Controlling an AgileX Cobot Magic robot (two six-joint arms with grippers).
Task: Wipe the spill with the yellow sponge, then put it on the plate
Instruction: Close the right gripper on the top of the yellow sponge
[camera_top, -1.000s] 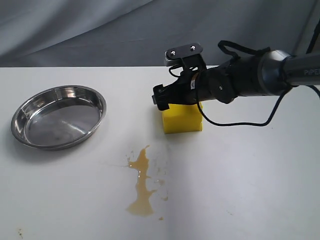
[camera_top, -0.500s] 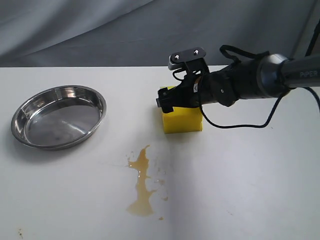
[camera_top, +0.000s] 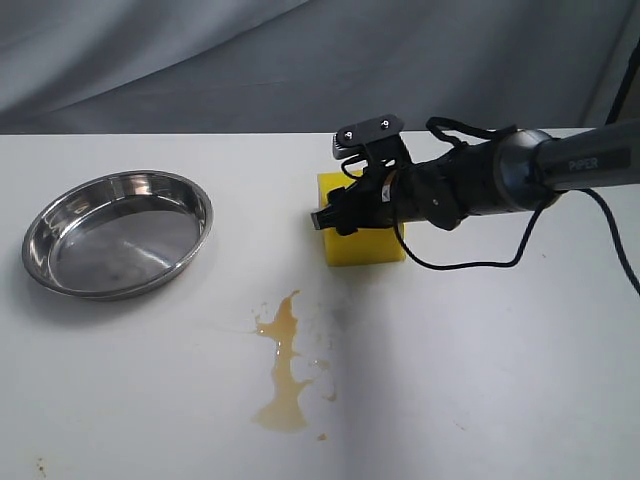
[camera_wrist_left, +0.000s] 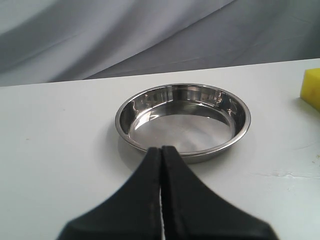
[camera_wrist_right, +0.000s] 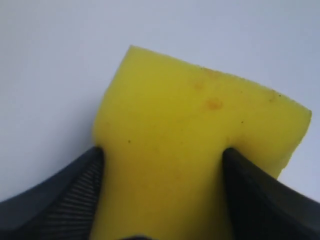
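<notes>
The yellow sponge (camera_top: 366, 247) sits on the white table, right of centre and behind the spill. My right gripper (camera_top: 340, 214) comes in from the right and is shut on it. In the right wrist view the ribbed fingers (camera_wrist_right: 75, 195) press both sides of the yellow sponge (camera_wrist_right: 195, 125), and the foam is dented at one finger. The tan-brown spill (camera_top: 283, 370) spreads in front of the sponge, untouched. The steel plate (camera_top: 118, 176) lies at the left, empty. My left gripper (camera_wrist_left: 161, 149) is shut on nothing, just short of the plate (camera_wrist_left: 182, 86); it is out of the exterior view.
A grey cloth backdrop hangs behind the table. The right arm and its black cable (camera_top: 470, 262) stretch over the table's right side. Small droplets (camera_top: 322, 436) lie beside the puddle. A corner of the sponge (camera_wrist_left: 311, 87) shows in the left wrist view.
My right gripper has come down lower onto the sponge, with its fingers around the block. The sponge, spill and plate stay put.
</notes>
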